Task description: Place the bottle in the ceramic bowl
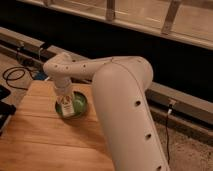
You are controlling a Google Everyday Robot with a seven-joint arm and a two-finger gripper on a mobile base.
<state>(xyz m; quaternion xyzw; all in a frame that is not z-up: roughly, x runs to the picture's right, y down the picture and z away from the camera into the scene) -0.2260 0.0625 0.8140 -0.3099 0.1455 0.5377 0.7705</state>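
Note:
The green ceramic bowl [75,106] sits on the wooden table [45,140], toward its far side. The pale bottle [65,104], its label with green and orange marks facing me, stands nearly upright with its lower end inside the bowl's left half. My gripper [63,95] hangs straight down over the bowl from the white wrist and is opening at the bottle's top. The bottle's cap is hidden by the gripper. My thick white arm [125,105] sweeps in from the lower right and covers the table's right part.
A dark object [4,110] sits at the table's left edge. Black cables [15,75] lie on the floor beyond the table's far left corner. A low metal rail [185,102] runs along the back, below a dark wall.

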